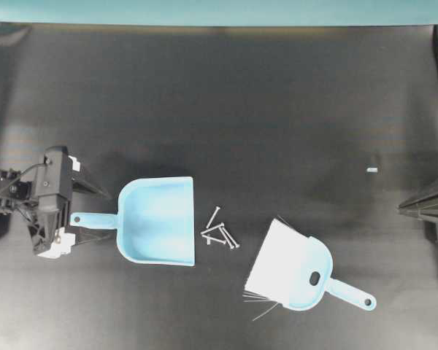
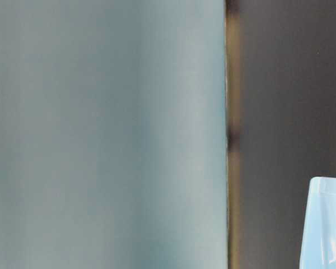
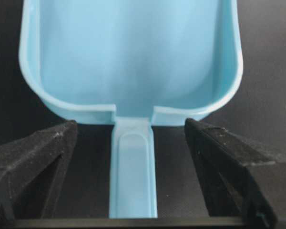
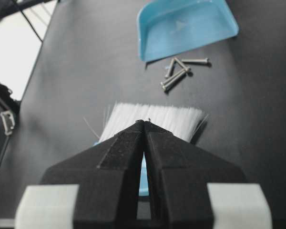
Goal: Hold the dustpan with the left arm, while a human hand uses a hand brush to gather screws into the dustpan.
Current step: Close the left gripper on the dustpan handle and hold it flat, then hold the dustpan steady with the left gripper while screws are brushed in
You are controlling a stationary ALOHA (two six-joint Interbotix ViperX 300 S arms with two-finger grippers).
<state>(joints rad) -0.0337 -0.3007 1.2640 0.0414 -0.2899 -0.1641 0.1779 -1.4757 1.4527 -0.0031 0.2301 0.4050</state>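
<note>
The light blue dustpan [image 1: 157, 219] lies flat on the black table, mouth toward the screws, and it also shows in the left wrist view [image 3: 133, 57]. My left gripper [image 1: 106, 214] is open, its fingers on either side of the pan's thin handle [image 3: 132, 181] without touching it. Several silver screws [image 1: 220, 232] lie in a loose pile just outside the pan's mouth. The hand brush [image 1: 296, 266] lies right of them, bristles toward the screws. My right gripper [image 4: 144, 121] is shut and empty, at the table's right edge [image 1: 401, 208]. No human hand is in view.
A tiny pale blue speck [image 1: 372, 170] lies at the right. A few loose bristles [image 1: 259, 299] stick out below the brush. A teal wall [image 1: 219, 11] runs along the far edge and fills most of the table-level view [image 2: 101, 134].
</note>
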